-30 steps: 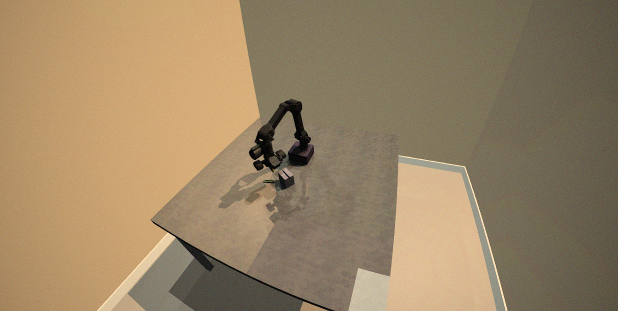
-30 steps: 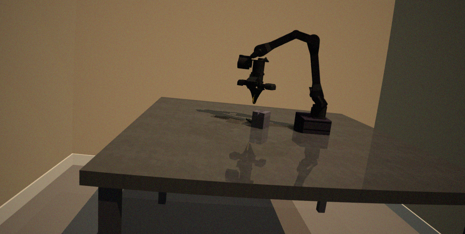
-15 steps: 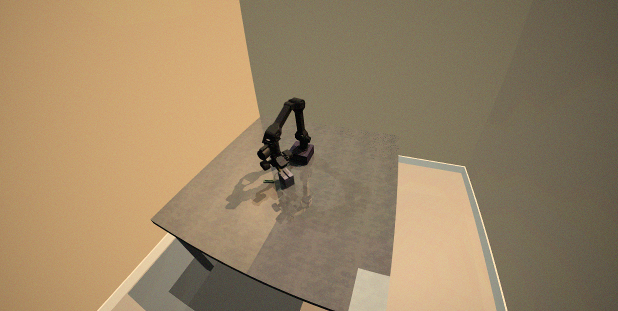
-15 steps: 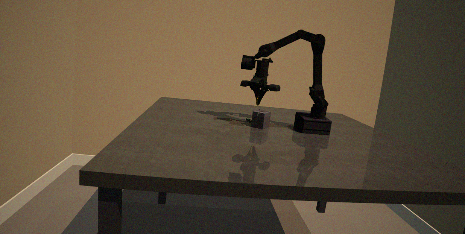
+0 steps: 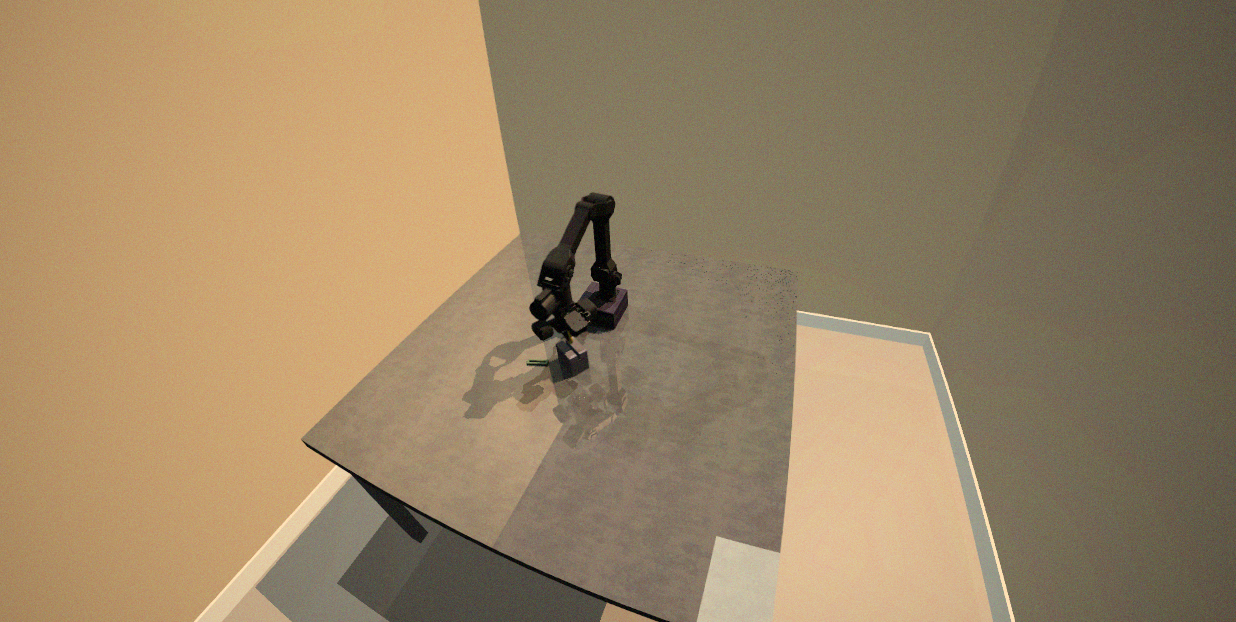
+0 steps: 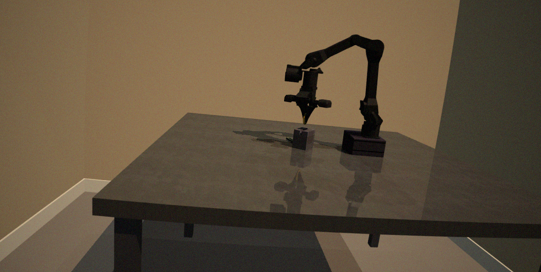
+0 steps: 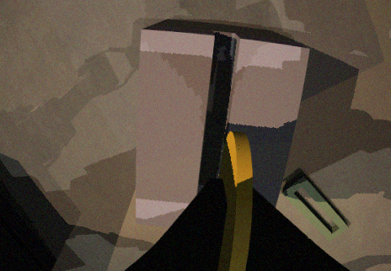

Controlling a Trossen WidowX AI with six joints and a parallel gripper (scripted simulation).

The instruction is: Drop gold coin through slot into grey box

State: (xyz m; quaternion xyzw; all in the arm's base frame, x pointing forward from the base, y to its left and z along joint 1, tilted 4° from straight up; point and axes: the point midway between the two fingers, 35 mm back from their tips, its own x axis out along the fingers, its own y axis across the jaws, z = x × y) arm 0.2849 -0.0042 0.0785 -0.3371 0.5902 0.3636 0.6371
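Observation:
My gripper (image 5: 568, 333) (image 6: 304, 117) (image 7: 225, 192) points down and is shut on the gold coin (image 6: 304, 120) (image 7: 243, 159), which hangs edge-down from the fingertips. The closed grey box (image 5: 573, 362) (image 6: 300, 140) (image 7: 170, 104) stands below, with a gap between coin and lid in the exterior view. In the wrist view the lid's dark slot (image 7: 216, 104) runs up the picture; the coin shows just right of its lower part, roughly in line with it. The fingers hide the slot's near end. The dark-green holder (image 5: 537, 363) (image 6: 289, 139) (image 7: 309, 212) lies beside the box without a coin in it.
The arm's dark base (image 5: 605, 306) (image 6: 363, 144) stands on the grey table (image 5: 683, 427) (image 6: 212, 171), a short way from the box. Shadows and reflections of the arm lie on the table top. A pale panel (image 5: 739, 578) shows at a table corner in the top view.

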